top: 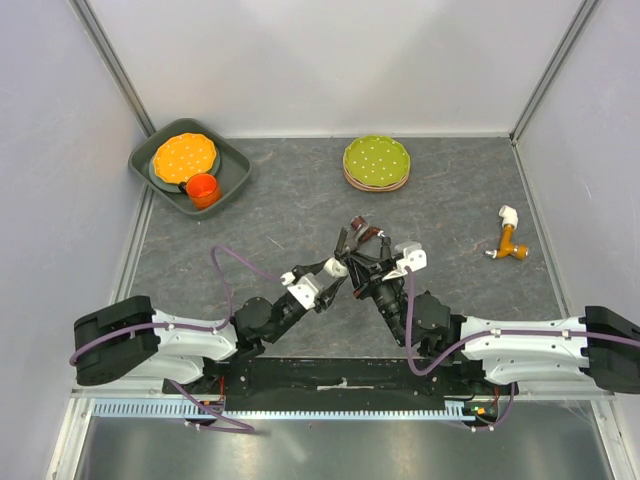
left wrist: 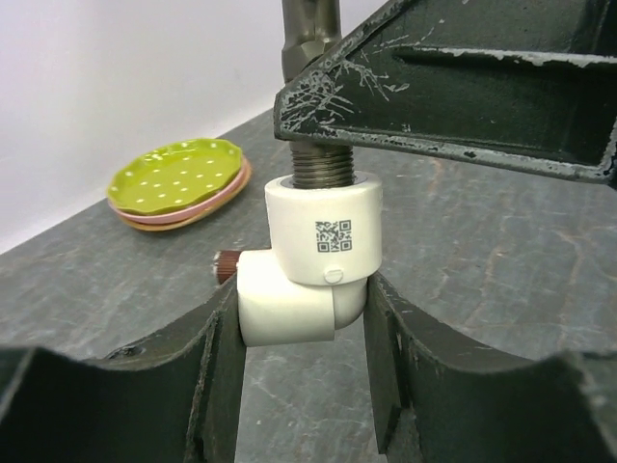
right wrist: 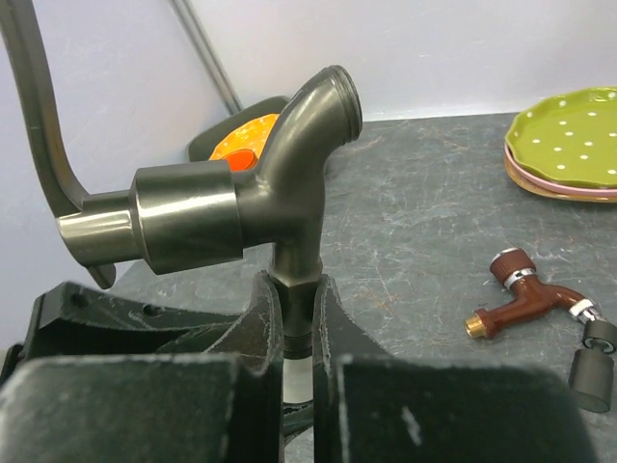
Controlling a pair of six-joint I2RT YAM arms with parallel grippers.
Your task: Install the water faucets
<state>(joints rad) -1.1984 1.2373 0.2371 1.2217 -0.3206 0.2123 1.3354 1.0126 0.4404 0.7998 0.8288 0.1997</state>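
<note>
The elbow [left wrist: 323,231] was clamped by the left tool [left wrist: 304,328] and the tap [right wrist: 280,183] at its stem by the right tool [right wrist: 299,318], both being judged stiff, light and slippery.

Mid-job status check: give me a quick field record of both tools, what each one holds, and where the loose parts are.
left tool: shut on white elbow fitting, fingers either side of its lower arm
right tool: shut on dark grey tap, gripped at the stem
joint: tap's thread sits in the elbow's top opening, some thread showing
reddish-brown tap: lying loose on the table, not gripped
green plates: stacked at the far side, clear of both tools
</note>
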